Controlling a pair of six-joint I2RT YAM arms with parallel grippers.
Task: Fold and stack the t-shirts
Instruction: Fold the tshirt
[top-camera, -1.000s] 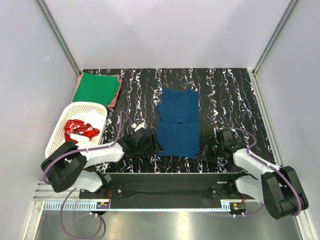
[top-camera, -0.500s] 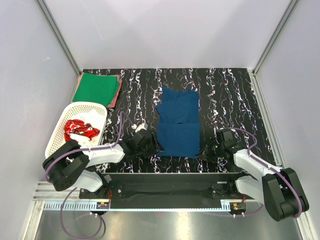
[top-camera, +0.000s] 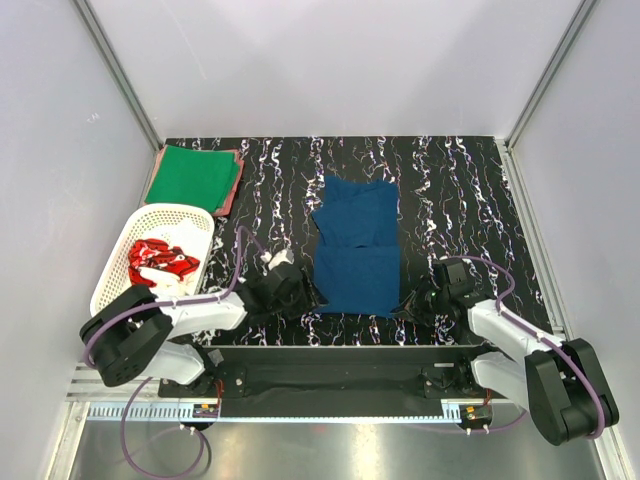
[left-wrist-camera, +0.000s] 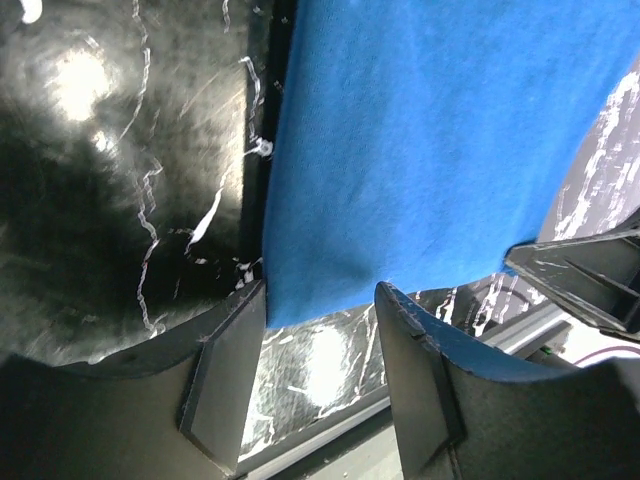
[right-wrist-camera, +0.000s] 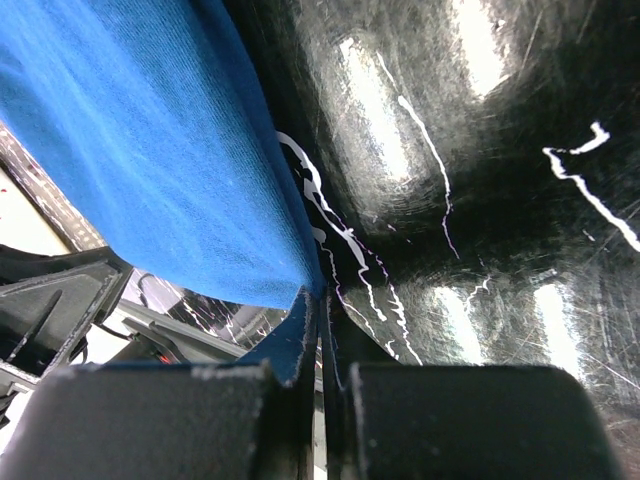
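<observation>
The navy blue t-shirt (top-camera: 355, 250) lies folded lengthwise in the middle of the black marbled table (top-camera: 460, 190). My left gripper (top-camera: 303, 296) is open at its near left corner, and the left wrist view shows the cloth's edge (left-wrist-camera: 430, 140) reaching just between the fingertips (left-wrist-camera: 320, 292). My right gripper (top-camera: 413, 301) is shut on the near right corner, where blue cloth (right-wrist-camera: 130, 150) runs into the closed jaws (right-wrist-camera: 320, 305). A folded green t-shirt (top-camera: 192, 175) sits on a reddish-pink one (top-camera: 233, 190) at the back left. A red one with white print (top-camera: 160, 262) lies crumpled in the basket.
The white lattice basket (top-camera: 112, 282) stands at the left edge, close to my left arm. Grey walls enclose the table on three sides. The metal rail (top-camera: 330, 345) with both arm bases runs along the near edge.
My left gripper has crept slightly toward the near edge at the blue t-shirt's corner. The right gripper has stayed shut on its corner, barely moving.
</observation>
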